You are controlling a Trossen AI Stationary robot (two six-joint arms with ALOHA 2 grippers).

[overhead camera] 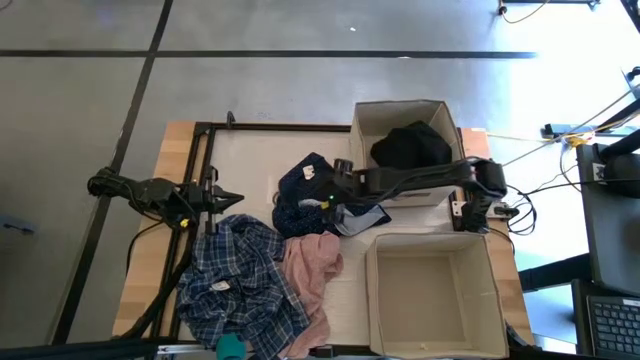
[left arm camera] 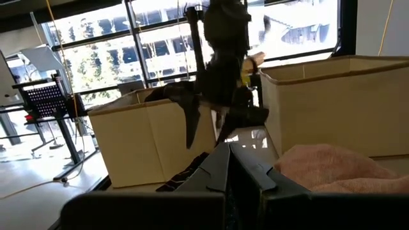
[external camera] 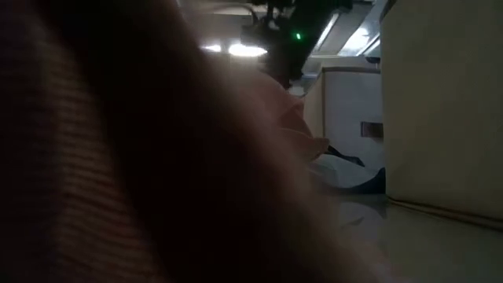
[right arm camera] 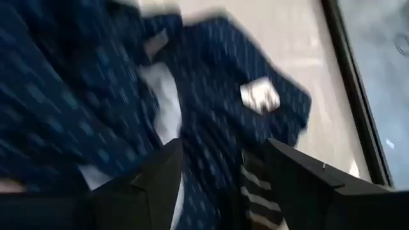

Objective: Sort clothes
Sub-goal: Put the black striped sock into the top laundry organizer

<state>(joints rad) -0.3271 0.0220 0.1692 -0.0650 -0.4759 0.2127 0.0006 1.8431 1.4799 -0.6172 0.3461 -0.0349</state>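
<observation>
high view showed the right gripper [overhead camera: 338, 197], fingers spread apart, over the soft dotted navy garment [overhead camera: 305, 190]; the left gripper [overhead camera: 228, 198] was closed beside rumpled blue-white plaid cloth [overhead camera: 240, 285].

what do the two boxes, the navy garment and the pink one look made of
Boxes: beige, matte; cardboard or stiffened fabric, walls stand straight. Navy garment: thin woven cloth with small pale dots, creasing softly. Pink garment: thicker, fuzzy-looking, perhaps fleece or terry. Right tool hangs open over the navy one.
</observation>
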